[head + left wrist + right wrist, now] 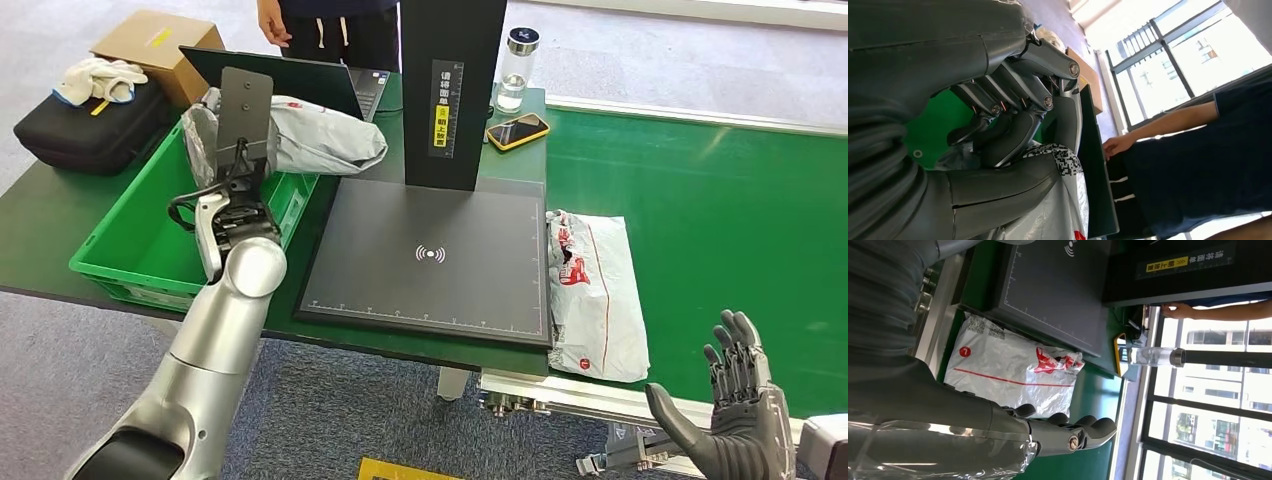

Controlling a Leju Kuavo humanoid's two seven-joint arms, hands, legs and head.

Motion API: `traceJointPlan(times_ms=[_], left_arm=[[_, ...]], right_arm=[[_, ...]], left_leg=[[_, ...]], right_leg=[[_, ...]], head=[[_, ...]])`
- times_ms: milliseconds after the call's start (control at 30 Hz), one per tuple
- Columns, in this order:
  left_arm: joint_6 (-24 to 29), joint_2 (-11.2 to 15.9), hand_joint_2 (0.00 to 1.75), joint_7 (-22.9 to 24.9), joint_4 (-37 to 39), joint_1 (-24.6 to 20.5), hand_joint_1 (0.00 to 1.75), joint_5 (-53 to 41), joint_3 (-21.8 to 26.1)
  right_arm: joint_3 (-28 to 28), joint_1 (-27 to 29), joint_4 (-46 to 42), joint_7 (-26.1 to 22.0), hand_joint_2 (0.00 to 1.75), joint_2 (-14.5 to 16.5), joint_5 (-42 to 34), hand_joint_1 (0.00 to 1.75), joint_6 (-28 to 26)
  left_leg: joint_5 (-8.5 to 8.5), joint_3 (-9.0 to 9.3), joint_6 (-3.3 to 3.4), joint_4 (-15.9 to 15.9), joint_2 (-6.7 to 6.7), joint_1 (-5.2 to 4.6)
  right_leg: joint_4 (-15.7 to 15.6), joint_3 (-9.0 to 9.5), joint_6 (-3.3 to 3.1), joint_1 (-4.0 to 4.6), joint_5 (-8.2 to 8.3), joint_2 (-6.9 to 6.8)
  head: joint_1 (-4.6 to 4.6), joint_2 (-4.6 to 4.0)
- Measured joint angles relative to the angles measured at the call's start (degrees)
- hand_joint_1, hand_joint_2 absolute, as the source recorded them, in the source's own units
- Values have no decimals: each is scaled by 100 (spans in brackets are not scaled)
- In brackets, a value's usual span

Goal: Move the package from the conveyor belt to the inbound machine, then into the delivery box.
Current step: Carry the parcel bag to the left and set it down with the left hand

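Packages are two here. One white package (597, 295) lies flat on the green conveyor belt (720, 220), touching the right edge of the dark inbound machine (430, 250); the right hand (735, 420) hovers near it, fingers apart, holding nothing. One grey package (300, 135) hangs over the green delivery box (130, 240), and the left hand (235, 205) grips it, thumb and fingers (1013, 92) curled around it. Behind the green table (30, 230), one person (320, 25) stands on grey floor.
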Motion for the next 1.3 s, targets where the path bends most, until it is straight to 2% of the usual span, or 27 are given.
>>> traceJointPlan(times_ms=[633, 1033, 1300], left_arm=[[346, 101, 175, -51, -15, -70, 175, 36, 684], [439, 143, 175, 5, -50, 89, 175, -177, 1034], [549, 145, 175, -2, -344, 310, 175, -263, 1315]], right_arm=[[238, 143, 69, 19, 175, -244, -136, 0, -308], [267, 243, 68, 58, 175, -295, -193, 0, -305], [267, 253, 59, 93, 175, -294, -137, 0, -260]], left_leg=[[0, 0, 0, 0, 0, 0], [0, 0, 0, 0, 0, 0], [0, 1, 0, 0, 1, 0]], right_leg=[[0, 1, 0, 0, 0, 0], [0, 1, 0, -1, 0, 0], [0, 0, 0, -1, 0, 0]], head=[[-1, -1], [0, 0], [-1, 0]])
